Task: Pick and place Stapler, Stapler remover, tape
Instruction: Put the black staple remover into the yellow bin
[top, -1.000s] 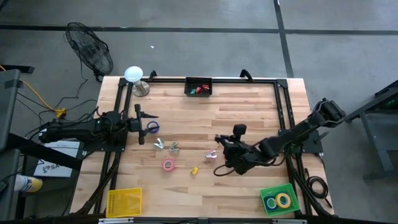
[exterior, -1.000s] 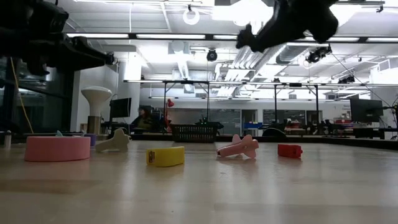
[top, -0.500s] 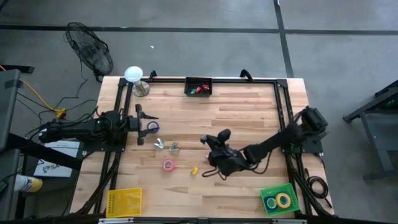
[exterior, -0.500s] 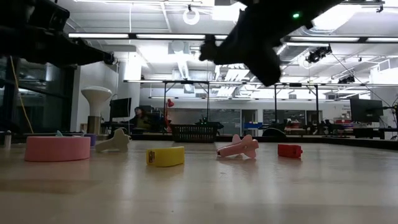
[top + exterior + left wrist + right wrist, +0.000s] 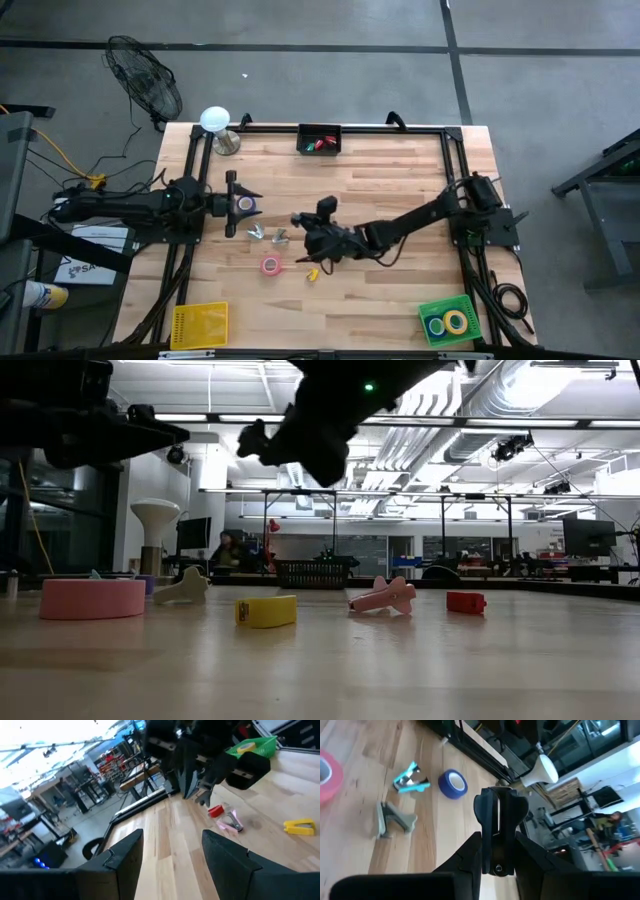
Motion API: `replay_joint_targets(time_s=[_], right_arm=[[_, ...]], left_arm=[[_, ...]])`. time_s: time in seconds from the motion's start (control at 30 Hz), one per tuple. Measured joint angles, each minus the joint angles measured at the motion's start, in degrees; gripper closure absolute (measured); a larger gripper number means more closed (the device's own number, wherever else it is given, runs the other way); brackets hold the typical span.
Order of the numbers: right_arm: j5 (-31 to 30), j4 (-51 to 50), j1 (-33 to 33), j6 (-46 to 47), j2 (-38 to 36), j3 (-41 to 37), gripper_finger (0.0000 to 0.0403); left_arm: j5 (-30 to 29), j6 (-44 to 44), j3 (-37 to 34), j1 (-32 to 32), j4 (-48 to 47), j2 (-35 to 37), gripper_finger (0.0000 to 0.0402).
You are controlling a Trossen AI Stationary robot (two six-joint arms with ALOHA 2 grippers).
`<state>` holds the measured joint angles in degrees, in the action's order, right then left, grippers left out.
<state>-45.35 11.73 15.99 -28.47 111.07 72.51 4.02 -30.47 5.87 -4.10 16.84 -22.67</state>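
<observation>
The purplish-blue tape roll lies flat on the table. My left gripper is open and hovers over it without touching. My right gripper is closed on a small grey-blue thing. It hangs above the table's middle, just past the two claw-like metal pieces. The pink tape roll and a small yellow stapler lie near it. A pink stapler-like piece and a small red piece rest on the table under my right arm.
A black bin with red and green items stands at the far edge. At the near right corner a green basket holds yellow and blue tape rolls. A yellow basket stands at the near left corner. Black rails frame the table.
My right gripper has travelled well toward the table's left, above the table, from beside the pink piece to near the claw-like pieces, still holding the small grey-blue thing. My left gripper has shifted a little toward the table's right, over the purplish-blue tape. Nothing on the table has moved.
</observation>
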Motion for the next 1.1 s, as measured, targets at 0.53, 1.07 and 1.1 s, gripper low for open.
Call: replay_joint_targets(time_s=[0.53,1.07,1.1], right_arm=[[10.35,0.1,-5.88,7.84,0.22,3.63,0.0327],[11.65,-3.47,-6.89,7.48,0.22,3.62,0.0327],[11.64,-3.86,-6.99,7.49,0.22,3.61,0.0327]], left_arm=[[2.26,-11.95,9.06,0.0,7.11,-21.46,0.0204],[1.86,-12.78,16.64,0.0,6.58,-33.86,0.0204],[1.89,-12.79,16.85,0.0,6.62,-33.9,0.0204]])
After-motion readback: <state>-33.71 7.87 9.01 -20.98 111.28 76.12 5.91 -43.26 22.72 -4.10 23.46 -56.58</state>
